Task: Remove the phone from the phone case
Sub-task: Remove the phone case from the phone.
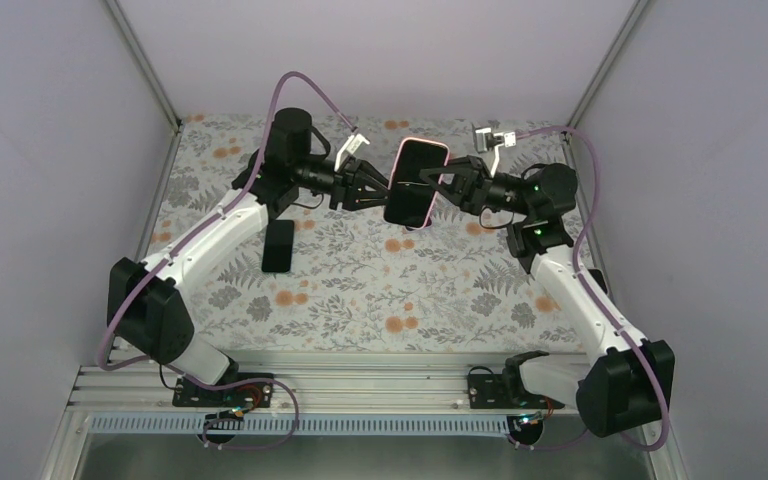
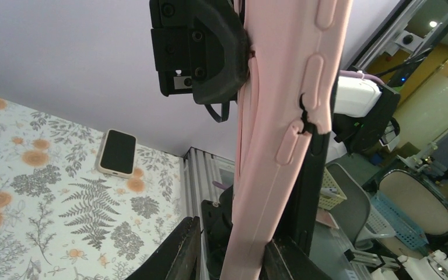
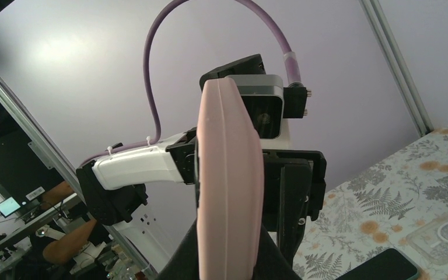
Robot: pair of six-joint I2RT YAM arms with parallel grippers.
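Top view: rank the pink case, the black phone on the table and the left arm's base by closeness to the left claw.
1. pink case, gripped by the right claw, on the left claw's right
2. black phone, flat on the table, to its left
3. left arm's base, at the near edge

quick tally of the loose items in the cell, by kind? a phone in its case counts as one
Phones: 3 (pink-cased phone held in mid-air; dark phone lying flat; pale-cased phone, seen only in the left wrist view)
Empty cases: 1 (clear case with a ring on it, seen only in the right wrist view)
Total: 4
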